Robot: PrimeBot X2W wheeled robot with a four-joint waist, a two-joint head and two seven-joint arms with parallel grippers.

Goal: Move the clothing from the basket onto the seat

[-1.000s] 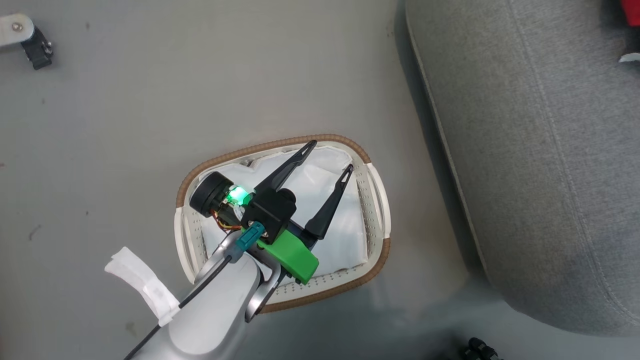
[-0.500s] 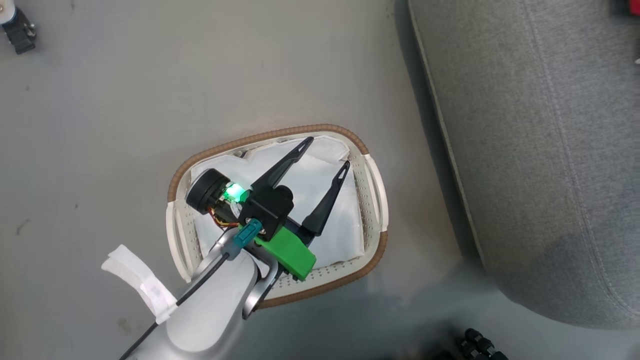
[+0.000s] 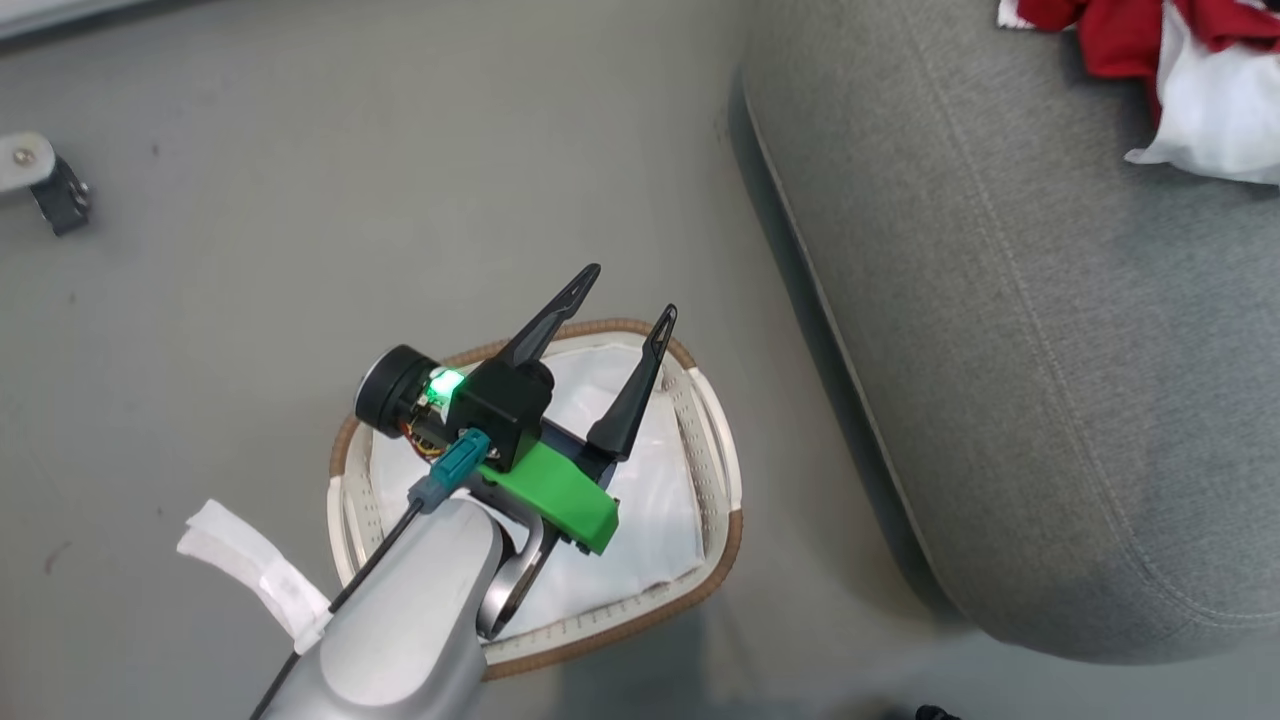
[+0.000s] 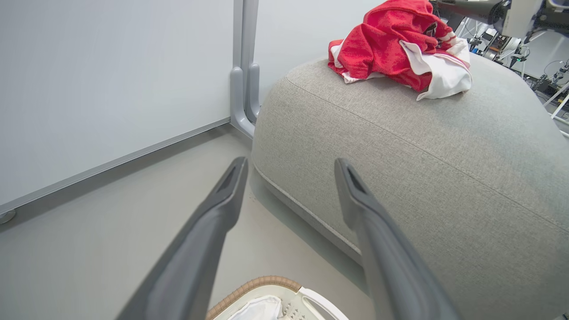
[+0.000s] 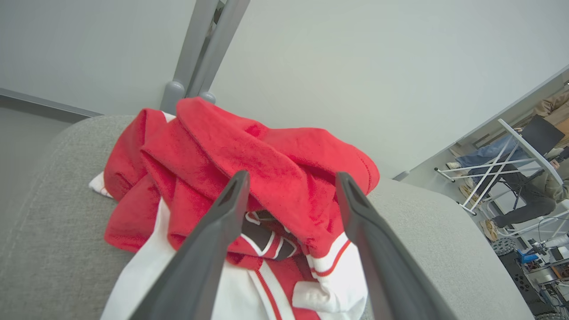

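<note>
My right pincer (image 5: 292,178) stands spread wide, gripping nothing, the clothing (image 5: 200,133) heaped between and beyond its tips at mid-frame, on the seat (image 5: 53,213). I should lift straight off without closing, lest a fold snag. My left pincer (image 3: 629,291) hangs open over the basket (image 3: 716,450), lower centre.

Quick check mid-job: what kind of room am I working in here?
Likely a lab or test room, not a home: plain partition wall, bare grey floor, and a folding table and cabled equipment beyond the sofa.
</note>
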